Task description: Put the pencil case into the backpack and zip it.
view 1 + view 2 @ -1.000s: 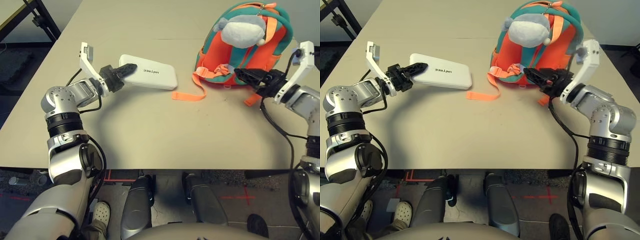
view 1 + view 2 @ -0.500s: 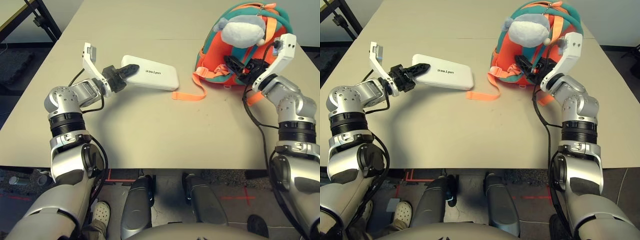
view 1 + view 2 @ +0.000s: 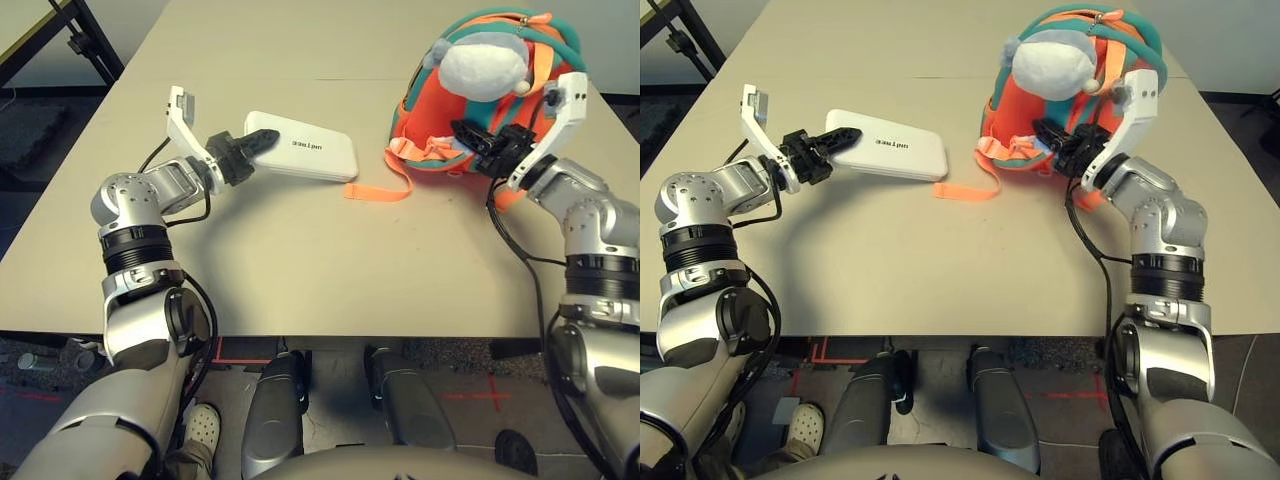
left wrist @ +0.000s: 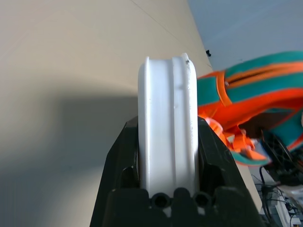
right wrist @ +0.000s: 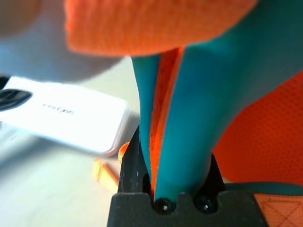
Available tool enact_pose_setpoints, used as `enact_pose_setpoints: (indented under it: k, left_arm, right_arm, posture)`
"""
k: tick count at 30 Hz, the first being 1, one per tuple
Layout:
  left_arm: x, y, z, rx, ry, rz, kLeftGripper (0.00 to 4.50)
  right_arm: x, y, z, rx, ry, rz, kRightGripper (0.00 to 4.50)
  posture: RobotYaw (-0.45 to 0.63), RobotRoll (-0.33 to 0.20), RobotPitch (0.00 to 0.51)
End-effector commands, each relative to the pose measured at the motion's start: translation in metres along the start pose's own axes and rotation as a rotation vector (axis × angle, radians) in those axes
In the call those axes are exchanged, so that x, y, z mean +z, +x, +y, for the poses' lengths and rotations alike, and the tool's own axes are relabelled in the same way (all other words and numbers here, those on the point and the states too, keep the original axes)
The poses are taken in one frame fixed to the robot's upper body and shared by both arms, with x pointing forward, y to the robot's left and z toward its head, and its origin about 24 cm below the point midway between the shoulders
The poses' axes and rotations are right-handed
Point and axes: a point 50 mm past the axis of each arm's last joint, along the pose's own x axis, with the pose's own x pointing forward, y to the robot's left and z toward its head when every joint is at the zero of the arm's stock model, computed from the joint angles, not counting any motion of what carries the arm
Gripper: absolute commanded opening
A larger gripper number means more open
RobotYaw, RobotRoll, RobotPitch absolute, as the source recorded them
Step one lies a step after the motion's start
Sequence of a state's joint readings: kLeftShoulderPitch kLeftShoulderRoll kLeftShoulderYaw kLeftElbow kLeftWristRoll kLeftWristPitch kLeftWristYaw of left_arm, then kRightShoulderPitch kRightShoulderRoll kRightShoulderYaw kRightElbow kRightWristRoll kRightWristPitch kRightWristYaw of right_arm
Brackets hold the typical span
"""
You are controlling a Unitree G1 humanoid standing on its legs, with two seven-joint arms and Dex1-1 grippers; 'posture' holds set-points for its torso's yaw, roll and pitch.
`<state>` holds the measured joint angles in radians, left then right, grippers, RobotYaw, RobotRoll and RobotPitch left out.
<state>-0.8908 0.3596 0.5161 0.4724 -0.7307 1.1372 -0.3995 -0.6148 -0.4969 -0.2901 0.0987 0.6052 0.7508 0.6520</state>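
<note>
The white pencil case (image 3: pixel 310 150) hangs just above the table at the left, level, with dark lettering on top. My left gripper (image 3: pixel 254 141) is shut on its near-left end; the left wrist view shows the case (image 4: pixel 168 123) edge-on between both black fingers. The orange and teal backpack (image 3: pixel 416 120) stands at the far right with its grey plush (image 3: pixel 484 66) facing me. My right gripper (image 3: pixel 470 134) is shut on the teal trim down the bag's front, and the right wrist view shows a teal and orange trim (image 5: pixel 182 118) pinched between its fingers.
A loose orange strap (image 3: pixel 377 190) lies on the table between the case and the backpack. The tan table (image 3: pixel 300 260) is bare in front of both arms. A black metal frame (image 3: pixel 70 35) stands off the table's far left corner.
My right gripper has gone from open to shut on the backpack's trim. The left gripper and pencil case have barely moved.
</note>
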Motion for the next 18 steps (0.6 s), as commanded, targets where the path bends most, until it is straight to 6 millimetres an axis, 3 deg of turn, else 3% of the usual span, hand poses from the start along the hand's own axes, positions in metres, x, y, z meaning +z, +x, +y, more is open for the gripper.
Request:
enact_pose_setpoints:
  k: [1, 9, 18]
  left_arm:
    - [0.004, 0.001, -0.005, -0.023, 0.015, -0.018, 1.35]
    - [0.003, 0.006, -0.004, -0.024, 0.015, -0.011, 1.35]
    - [0.001, 0.011, -0.005, -0.033, 0.015, -0.004, 1.35]
  right_arm:
    - [0.008, -0.006, 0.025, 0.157, 0.018, 0.008, 0.32]
    - [0.016, -0.032, 0.064, 0.359, 0.072, 0.055, 0.32]
    - [0.002, -0.048, 0.065, 0.353, 0.122, 0.126, 0.32]
  posture:
    - [-0.13, 0.0, 0.171]
    - [-0.14, 0.0, 0.17]
    - [-0.15, 0.0, 0.165]
